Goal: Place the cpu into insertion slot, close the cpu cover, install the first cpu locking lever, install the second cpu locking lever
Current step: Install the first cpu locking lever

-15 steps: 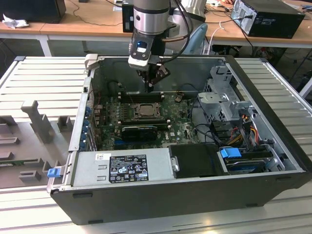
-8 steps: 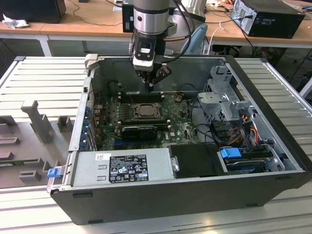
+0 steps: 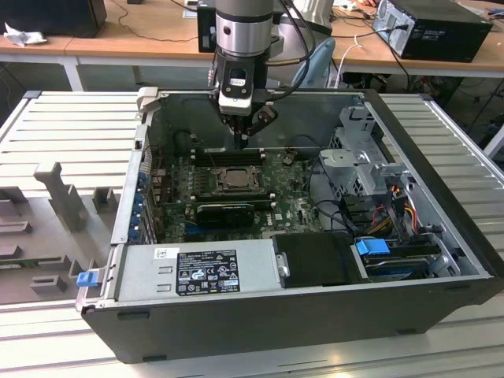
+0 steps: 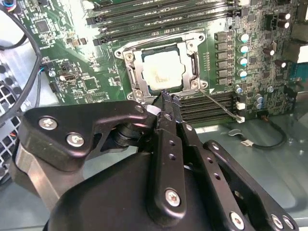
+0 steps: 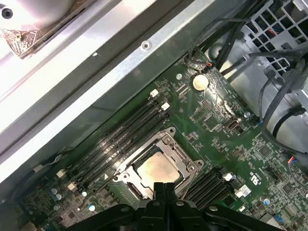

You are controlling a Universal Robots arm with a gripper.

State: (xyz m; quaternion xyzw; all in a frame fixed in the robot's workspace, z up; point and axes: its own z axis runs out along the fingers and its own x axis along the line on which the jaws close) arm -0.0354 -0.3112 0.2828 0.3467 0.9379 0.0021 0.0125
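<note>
Cpu, a small flat square chip with a pale silver-grey metal top [image 4: 162, 72], is sitting inside the small square dark insertion slot with its silvery metal rim [image 4: 129, 57], on the green circuit board [image 4: 86, 72]. Over the slot, the thin silvery square cpu cover [image 4: 138, 72] is lying flat, and the chip's top is showing through its large central window.

In the exterior view, the black gripper [image 3: 242, 142] is hanging on the arm above the far edge of the insertion slot, inside the open dark computer case [image 3: 276, 315], which is resting on the grey slatted tabletop [image 3: 71, 134]. In both wrist views the fingers [image 5: 159, 190] are pressing together, clenched on nothing that can be seen. Their tip is hovering just beside the slot's rim, at the edge nearest the gripper. Whether the tip is touching the rim cannot be told.

In the second wrist view, a thin metal wire lever [image 4: 219, 102] is reaching out at a slant from one corner of the insertion slot and crossing the long black memory slots [image 4: 207, 108] that are running beside it. In the first wrist view, a round silvery coin battery [image 5: 199, 82] is sitting on the board well apart from the insertion slot.
</note>
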